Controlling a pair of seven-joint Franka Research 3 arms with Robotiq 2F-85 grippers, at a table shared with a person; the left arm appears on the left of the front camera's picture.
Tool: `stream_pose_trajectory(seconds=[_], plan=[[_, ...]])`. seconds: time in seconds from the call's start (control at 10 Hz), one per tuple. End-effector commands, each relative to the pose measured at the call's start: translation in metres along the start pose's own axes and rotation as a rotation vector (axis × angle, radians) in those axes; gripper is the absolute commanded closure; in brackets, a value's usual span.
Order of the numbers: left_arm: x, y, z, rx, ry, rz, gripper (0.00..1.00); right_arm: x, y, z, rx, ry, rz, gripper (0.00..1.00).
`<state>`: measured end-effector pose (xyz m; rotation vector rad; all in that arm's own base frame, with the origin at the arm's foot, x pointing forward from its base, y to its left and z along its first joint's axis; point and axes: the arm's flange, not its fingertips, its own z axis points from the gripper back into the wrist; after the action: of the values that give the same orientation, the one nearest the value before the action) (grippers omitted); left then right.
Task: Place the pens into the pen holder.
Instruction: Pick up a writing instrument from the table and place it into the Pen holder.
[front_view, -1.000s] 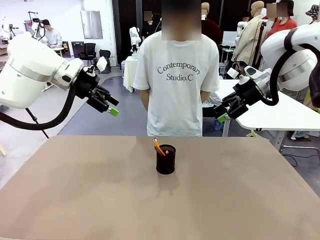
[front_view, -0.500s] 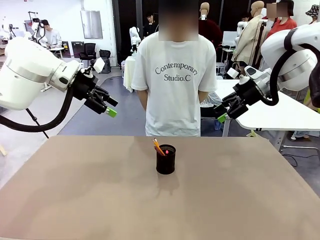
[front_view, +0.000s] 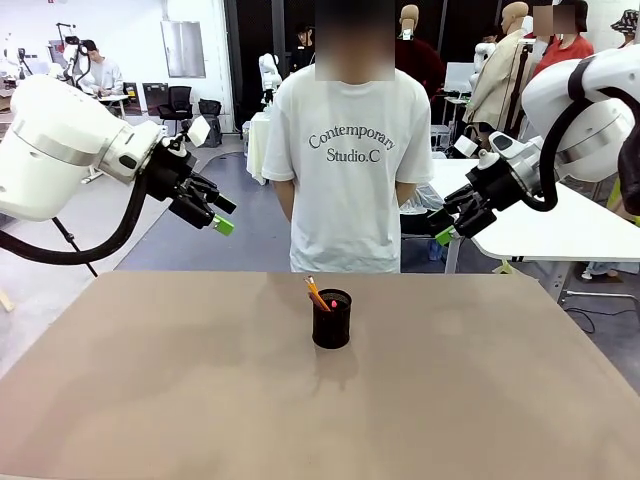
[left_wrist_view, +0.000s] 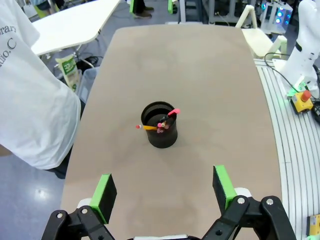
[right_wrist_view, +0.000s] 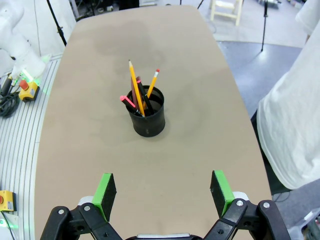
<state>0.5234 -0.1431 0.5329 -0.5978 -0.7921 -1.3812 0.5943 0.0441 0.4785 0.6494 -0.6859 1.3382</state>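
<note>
One pen holder contains five pens; left gripper and right gripper both spread, empty.

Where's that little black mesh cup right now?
The pen holder stands upright near the middle of the table, in front of the person, with the pens standing in it.

Bare bench surrounds the pen holder on all sides; pens jut from its mouth, a person lining the far edge.
</note>
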Motion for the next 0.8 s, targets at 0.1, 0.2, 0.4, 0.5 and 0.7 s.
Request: stream_pose_trajectory(seconds=[0.1, 0.2, 0.4, 0.5, 0.7], plan=[[0.0019, -0.0006, 0.0001, 0.004, 0.012, 0.010, 0.00, 0.0020, 0.0023, -0.0007, -0.010, 0.011, 0.006, 0.00], [0.0019, -0.0006, 0.0001, 0.004, 0.012, 0.010, 0.00, 0.0020, 0.0023, -0.0007, -0.010, 0.011, 0.006, 0.00], [0.0019, -0.0006, 0.0001, 0.004, 0.012, 0.010, 0.00, 0.0020, 0.0023, -0.0007, -0.010, 0.011, 0.006, 0.00], [0.0019, -0.0006, 0.0001, 0.004, 0.012, 0.010, 0.00, 0.0020, 0.0023, -0.0007, -0.010, 0.011, 0.006, 0.00], [0.0019, -0.0006, 0.0001, 0.004, 0.012, 0.010, 0.00, 0.0020, 0.0023, -0.0007, -0.010, 0.011, 0.006, 0.00]])
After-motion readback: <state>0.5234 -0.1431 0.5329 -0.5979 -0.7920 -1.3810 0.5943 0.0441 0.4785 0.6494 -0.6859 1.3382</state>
